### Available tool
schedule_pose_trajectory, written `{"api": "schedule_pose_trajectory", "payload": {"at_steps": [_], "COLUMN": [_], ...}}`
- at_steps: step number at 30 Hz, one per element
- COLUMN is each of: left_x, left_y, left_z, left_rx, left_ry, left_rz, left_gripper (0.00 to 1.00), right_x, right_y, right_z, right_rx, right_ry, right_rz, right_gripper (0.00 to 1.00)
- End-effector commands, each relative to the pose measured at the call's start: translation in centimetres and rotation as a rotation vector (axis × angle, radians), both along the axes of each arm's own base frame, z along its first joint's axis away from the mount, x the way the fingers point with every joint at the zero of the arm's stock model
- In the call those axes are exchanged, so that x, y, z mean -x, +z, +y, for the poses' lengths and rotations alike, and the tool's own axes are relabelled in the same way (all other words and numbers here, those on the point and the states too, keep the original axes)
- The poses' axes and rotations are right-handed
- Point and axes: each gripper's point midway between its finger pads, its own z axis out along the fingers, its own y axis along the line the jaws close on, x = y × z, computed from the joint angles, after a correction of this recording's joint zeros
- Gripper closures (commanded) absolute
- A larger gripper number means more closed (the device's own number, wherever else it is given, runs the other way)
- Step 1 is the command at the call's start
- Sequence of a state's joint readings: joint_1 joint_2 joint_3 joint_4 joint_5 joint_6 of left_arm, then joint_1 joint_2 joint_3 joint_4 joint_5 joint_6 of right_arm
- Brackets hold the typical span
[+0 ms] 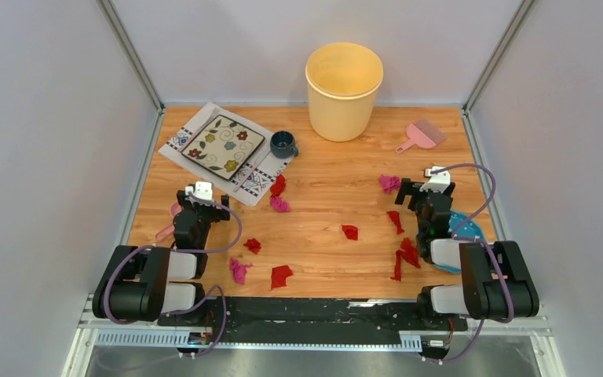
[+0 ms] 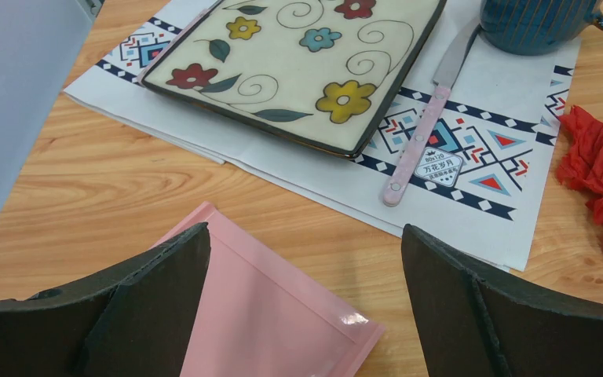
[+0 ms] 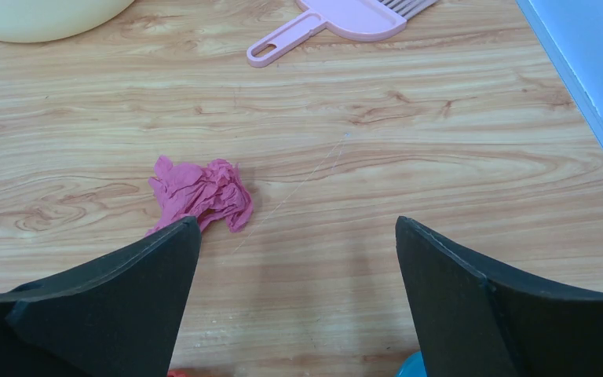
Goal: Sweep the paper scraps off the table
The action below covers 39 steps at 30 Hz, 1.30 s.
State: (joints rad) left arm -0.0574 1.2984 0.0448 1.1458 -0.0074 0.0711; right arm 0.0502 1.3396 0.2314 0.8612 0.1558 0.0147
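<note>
**A:** How far along is the sweeping?

**B:** Not begun, I'd judge. The paper scraps [image 1: 350, 232], red and magenta, lie scattered over the table [image 1: 330, 196], all on the arms' side of the yellow bin [image 1: 344, 90]. None shows inside it.

**A:** And the tools?

**B:** The pink brush [image 3: 345, 16] lies untouched just right of the bin. The pink dustpan [image 2: 275, 314] lies well apart from the bin, to its near left, beneath the left gripper [image 2: 305, 236], whose jaws stand wide and empty. The right gripper [image 3: 298, 228] is spread wide too and holds nothing. One magenta scrap [image 3: 204, 192] lies just ahead of its left finger.

**A:** Any writing?

**B:** Only a small label beside the pink-handled knife [image 2: 420, 145], on the placemat [image 2: 479, 196] left of the bin. It has Chinese characters, too small to read surely.
</note>
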Motion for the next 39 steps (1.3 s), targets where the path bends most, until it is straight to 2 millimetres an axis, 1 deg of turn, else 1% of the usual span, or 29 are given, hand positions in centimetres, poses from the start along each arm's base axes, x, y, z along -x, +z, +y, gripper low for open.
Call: {"api": "schedule_pose_trajectory", "payload": {"at_steps": [1, 3, 5, 7, 8, 10, 11, 12, 13, 14, 15, 16, 17, 18, 19, 20, 21, 22, 23, 24, 25, 26, 27, 28, 29, 30, 32, 34, 39], "left_x": [6.7, 6.8, 6.8, 6.8, 6.7, 6.7, 6.6, 6.5, 5.7, 6.0, 5.6, 3.6, 4.1, 3.8, 2.2, 2.7, 2.5, 1.4, 2.0, 0.8, 1.7, 1.8, 1.1, 2.0, 2.1, 1.3, 2.0, 1.8, 1.2], "left_y": [-6.7, -6.8, -6.8, -6.8, -6.7, -6.7, -6.7, -6.8, -5.9, -7.0, -6.9, -5.0, -6.9, -7.0, -5.6, -6.2, -5.6, -3.6, -4.0, -2.0, -2.5, -2.0, -0.3, -0.2, 0.5, 2.6, 3.3, 4.9, 8.0], "left_z": [0.2, 0.2, 0.2, 0.3, 0.2, 0.3, 0.7, 0.9, 1.1, 1.3, 1.3, 1.1, 0.9, 1.0, 1.1, 1.4, 1.4, 0.0, -0.4, -0.1, -1.1, -1.5, -1.9, -2.9, -3.2, -3.6, -4.3, -4.6, -4.9], "left_rx": [0.001, 0.003, 0.005, 0.003, 0.003, 0.002, -0.002, 0.004, 0.008, 0.002, 0.002, 0.001, -0.011, -0.067, -0.087, -0.093, -0.090, -0.060, -0.049, -0.041, -0.023, -0.020, -0.021, 0.004, 0.012, 0.014, 0.045, 0.055, 0.081], "left_ry": [-0.006, -0.006, -0.007, -0.004, -0.006, -0.005, 0.019, 0.035, 0.051, 0.067, 0.065, 0.059, 0.036, 0.010, 0.010, 0.012, 0.005, -0.078, -0.109, -0.114, -0.177, -0.206, -0.237, -0.294, -0.320, -0.343, -0.376, -0.390, -0.397], "left_rz": [0.183, 0.184, 0.184, 0.184, 0.181, 0.182, 0.182, 0.188, 0.161, 0.222, 0.241, 0.207, 0.338, 0.386, 0.385, 0.442, 0.441, 0.397, 0.459, 0.443, 0.515, 0.527, 0.511, 0.552, 0.561, 0.534, 0.582, 0.584, 0.566], "left_gripper": [0.02, 0.02, 0.01, 0.01, 0.01, 0.01, 0.01, 0.01, 0.01, 0.01, 0.01, 0.01, 0.03, 0.11, 0.12, 0.12, 0.12, 0.12, 0.12, 0.12, 0.12, 0.12, 0.12, 0.12, 0.12, 0.12, 0.12, 0.12, 0.12], "right_x": [-1.0, -1.3, -2.6, -2.1, -2.9, -3.3, -4.0, -4.3, -4.6, -4.6, -5.4, -5.7, -6.0, -6.9, -7.2, -7.5, -8.3, -8.9, -9.0, -10.6, -11.2, -11.4, -13.5, -14.2, -14.5, -16.7, -18.4, -19.0, -18.5], "right_y": [1.8, 2.0, 5.4, 5.7, 8.3, 10.7, 13.3, 14.6, 15.9, 16.8, 19.3, 20.1, 21.5, 23.4, 24.8, 25.8, 24.9, 28.4, 28.1, 27.0, 30.8, 30.5, 28.1, 32.4, 31.2, 27.9, 27.8, 27.3, 21.4], "right_z": [-0.2, -0.2, -0.6, -1.6, -1.7, 0.6, 1.6, 4.0, 5.0, 6.9, 7.8, 8.6, 9.8, 10.5, 11.2, 12.6, 13.5, 14.2, 15.6, 16.5, 17.1, 18.0, 18.8, 19.2, 20.0, 21.0, 22.9, 24.1, 28.4], "right_rx": [-0.006, 0.000, -0.018, -0.072, -0.088, -0.118, -0.139, -0.168, -0.180, -0.195, -0.191, -0.184, -0.149, -0.131, -0.110, -0.096, -0.070, -0.059, -0.059, -0.022, -0.003, 0.011, 0.021, 0.049, 0.054, 0.061, 0.103, 0.172, 0.346], "right_ry": [-0.016, -0.017, -0.053, -0.147, -0.155, -0.029, 0.028, 0.157, 0.210, 0.307, 0.343, 0.368, 0.395, 0.406, 0.424, 0.457, 0.485, 0.508, 0.554, 0.580, 0.598, 0.626, 0.635, 0.647, 0.672, 0.686, 0.737, 0.781, 0.908], "right_rz": [-0.053, -0.025, -0.038, 0.028, -0.013, -0.036, -0.083, -0.088, -0.100, -0.095, -0.102, -0.096, -0.102, -0.105, -0.120, -0.130, -0.088, -0.146, -0.102, -0.058, -0.116, -0.063, 0.004, -0.075, -0.011, 0.065, 0.071, 0.061, 0.129], "right_gripper": [0.01, 0.02, 0.02, 0.01, 0.00, 0.00, 0.00, 0.01, 0.01, 0.01, 0.01, 0.01, 0.01, 0.01, 0.01, 0.01, 0.01, 0.01, 0.01, 0.01, 0.01, 0.01, 0.01, 0.01, 0.01, 0.01, 0.02, 0.01, 0.00]}}
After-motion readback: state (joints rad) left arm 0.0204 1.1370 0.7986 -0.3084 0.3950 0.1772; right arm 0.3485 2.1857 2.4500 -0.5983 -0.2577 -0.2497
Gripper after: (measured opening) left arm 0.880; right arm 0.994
